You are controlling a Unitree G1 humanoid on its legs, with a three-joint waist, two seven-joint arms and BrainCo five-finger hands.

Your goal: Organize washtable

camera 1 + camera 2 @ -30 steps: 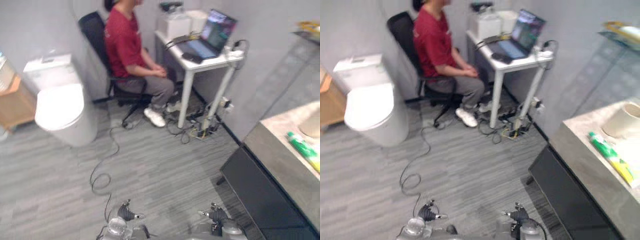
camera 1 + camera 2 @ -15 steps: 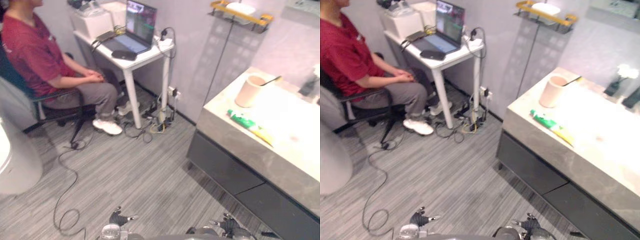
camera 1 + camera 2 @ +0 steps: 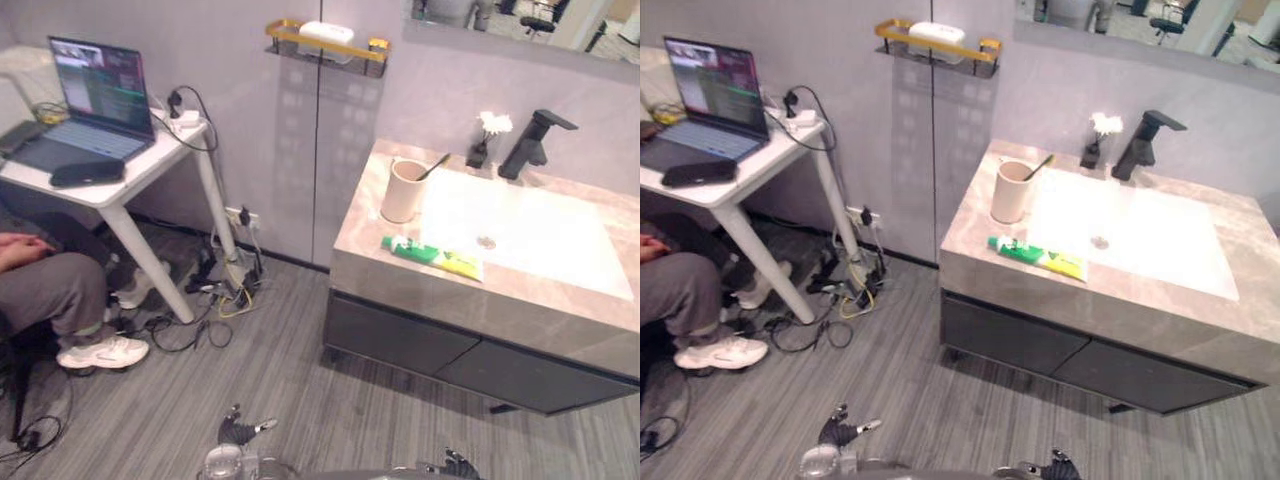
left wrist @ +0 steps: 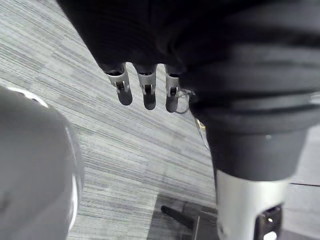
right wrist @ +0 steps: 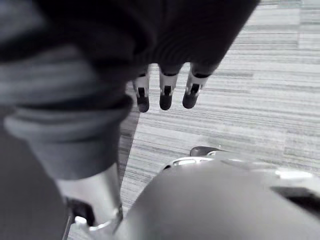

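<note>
The washtable point(image 3: 372, 272) is a marble counter with a white basin, standing at the right over a dark cabinet. On its left part stands a beige cup point(image 3: 405, 192) with a toothbrush in it. In front of the cup lies a green and yellow toothpaste tube point(image 3: 432, 257). A black faucet point(image 3: 530, 143) and a small vase with a white flower point(image 3: 487, 135) stand at the back. My left hand point(image 4: 145, 90) and right hand point(image 5: 165, 92) hang low over the grey floor, far from the counter, fingers straight and holding nothing.
A gold wall shelf point(image 3: 322, 38) with a white box hangs left of the mirror. A white desk point(image 3: 110, 175) with a laptop point(image 3: 95, 95) stands at the left, with a seated person's legs point(image 3: 50, 290) beside it and cables point(image 3: 215, 290) on the floor beneath.
The camera has swung to the right: the toilet and most of the person have left the picture and the washtable has come into full view. Both hands stay low and open.
</note>
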